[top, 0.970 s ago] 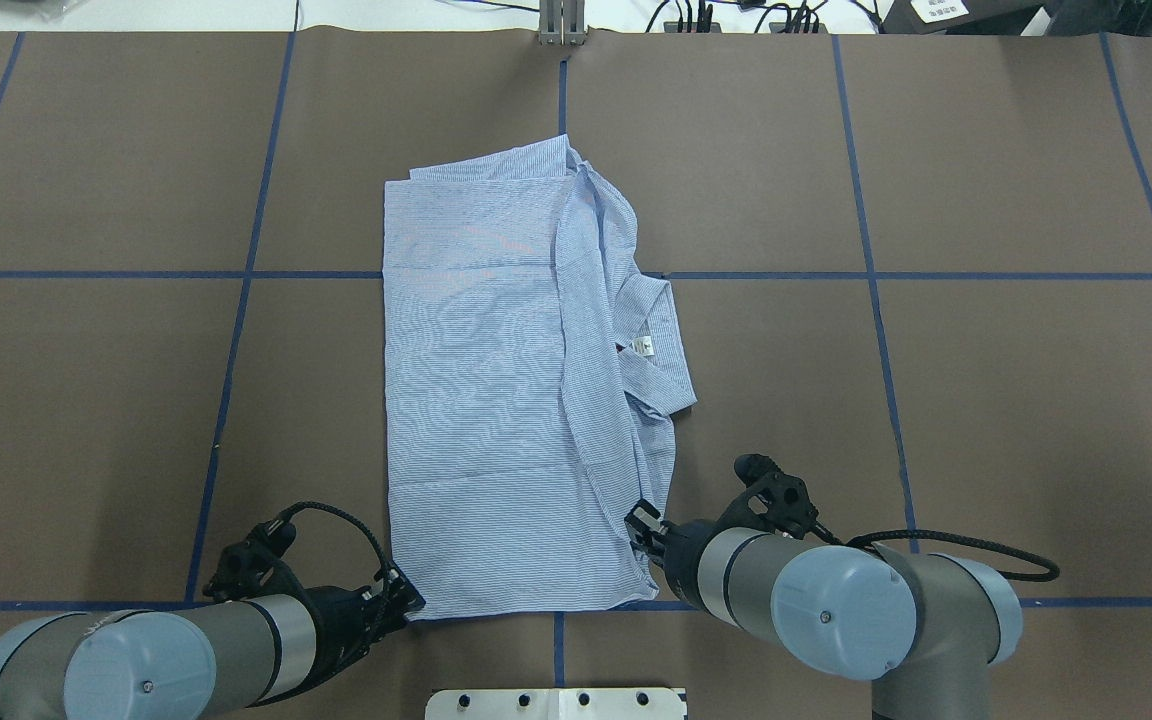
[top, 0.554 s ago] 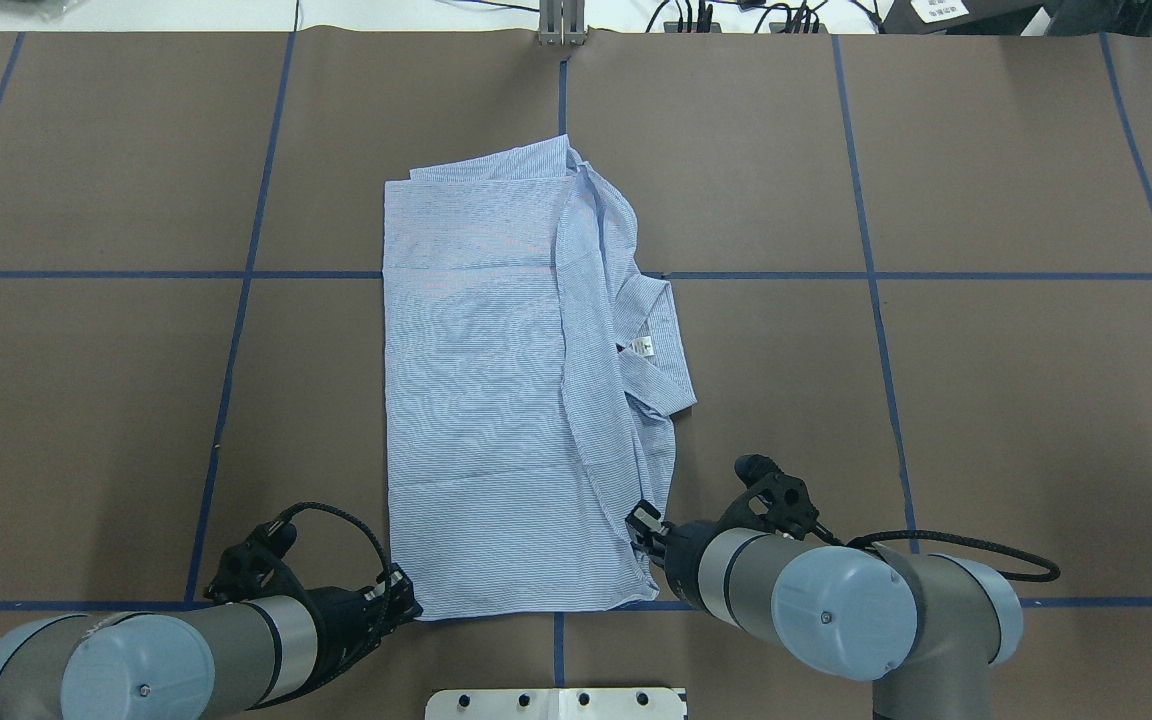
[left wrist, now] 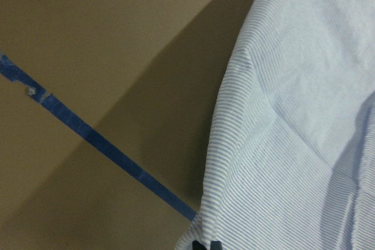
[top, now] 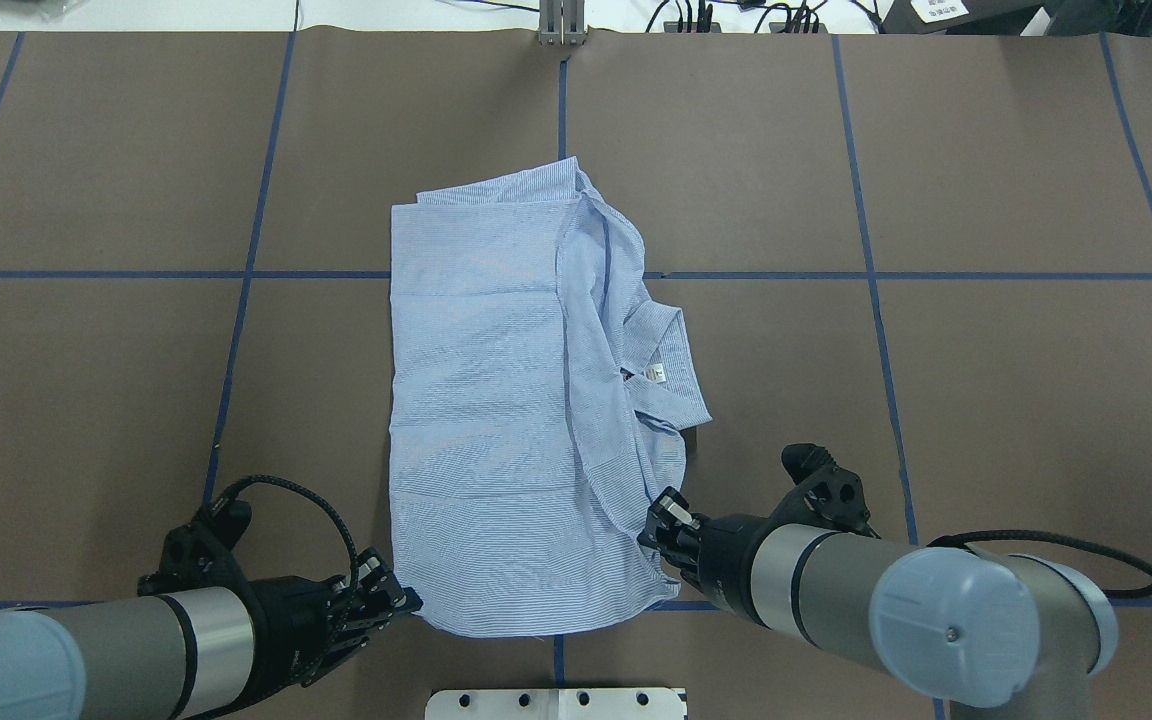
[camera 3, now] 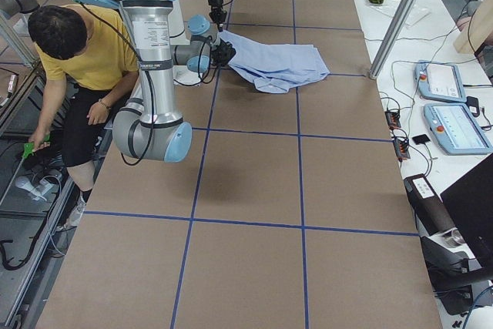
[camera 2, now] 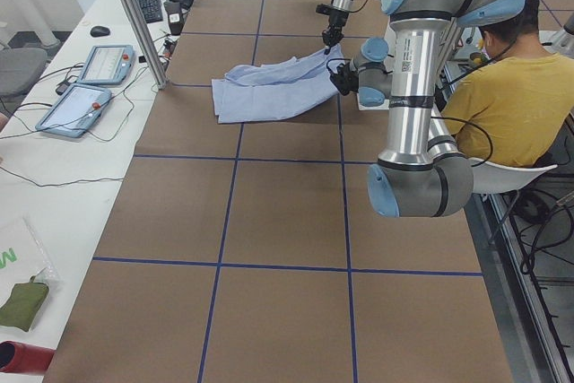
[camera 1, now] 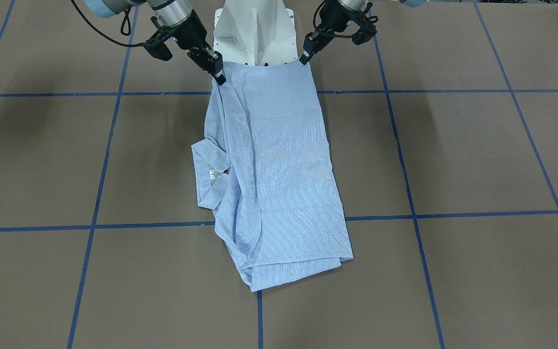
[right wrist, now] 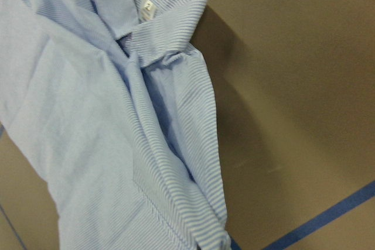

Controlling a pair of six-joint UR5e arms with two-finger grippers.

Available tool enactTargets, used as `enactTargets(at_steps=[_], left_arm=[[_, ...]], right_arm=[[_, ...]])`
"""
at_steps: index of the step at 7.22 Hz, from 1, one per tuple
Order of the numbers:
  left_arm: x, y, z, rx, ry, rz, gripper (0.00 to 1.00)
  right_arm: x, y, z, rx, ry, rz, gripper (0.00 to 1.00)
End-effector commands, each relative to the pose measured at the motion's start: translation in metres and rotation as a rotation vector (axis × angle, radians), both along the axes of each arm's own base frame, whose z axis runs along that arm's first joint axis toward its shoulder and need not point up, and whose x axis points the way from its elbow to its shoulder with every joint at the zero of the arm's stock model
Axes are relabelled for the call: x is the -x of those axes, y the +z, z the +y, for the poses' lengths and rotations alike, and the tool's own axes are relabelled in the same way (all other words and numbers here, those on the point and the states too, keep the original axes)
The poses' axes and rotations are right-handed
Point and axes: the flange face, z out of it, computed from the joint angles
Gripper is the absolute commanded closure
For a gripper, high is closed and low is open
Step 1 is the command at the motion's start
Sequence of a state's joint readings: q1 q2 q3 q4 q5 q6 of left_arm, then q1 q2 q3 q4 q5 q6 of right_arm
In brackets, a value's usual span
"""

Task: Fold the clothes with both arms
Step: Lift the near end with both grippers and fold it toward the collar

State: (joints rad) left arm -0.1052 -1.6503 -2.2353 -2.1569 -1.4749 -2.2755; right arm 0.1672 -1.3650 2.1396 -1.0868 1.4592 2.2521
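We see the shirt lying lengthwise in the middle of the table, folded approx. in half, w/ collar & white label on its right side. L gripper is clamped on the near-left corner. R gripper is pinched on the near-right corner. In the front view the near edge hangs raised btwn both grippers. The far end rests flat on the brown surface, across the blue tape lines.

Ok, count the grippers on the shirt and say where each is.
2. The left gripper holds the shirt's near-left corner, the right gripper its near-right corner. Neither is hidden.
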Motion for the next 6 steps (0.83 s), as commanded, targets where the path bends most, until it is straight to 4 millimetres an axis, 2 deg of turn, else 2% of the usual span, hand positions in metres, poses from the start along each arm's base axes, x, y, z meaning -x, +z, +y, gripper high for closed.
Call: enactTargets(at_steps=[1,2,3,4,5,6], left_arm=[[0.045,-0.019,-0.055,-0.06,-0.065,0.011,1.0],[0.063,-0.015,-0.1,-0.105,-0.074,-0.013,1.0],[0.064,-0.008,-0.136,-0.105,-0.085,-0.035,1.0],[0.059,-0.002,-0.165,-0.118,-0.11,-0.063,1.0],[0.06,-0.002,-0.191,-0.12,-0.151,-0.071,1.0],[0.061,-0.01,-0.214,-0.118,-0.17,-0.063,1.0]], right_arm=[[-0.033,-0.025,-0.047,-0.004,0.105,-0.059,1.0],[-0.024,-0.038,-0.081,0.012,0.166,-0.073,1.0],[-0.023,-0.038,-0.104,0.03,0.198,-0.069,1.0],[-0.023,-0.035,-0.124,0.046,0.206,-0.059,1.0],[-0.014,-0.037,-0.153,0.069,0.241,-0.052,1.0],[-0.001,-0.038,-0.186,0.112,0.269,-0.043,1.0]])
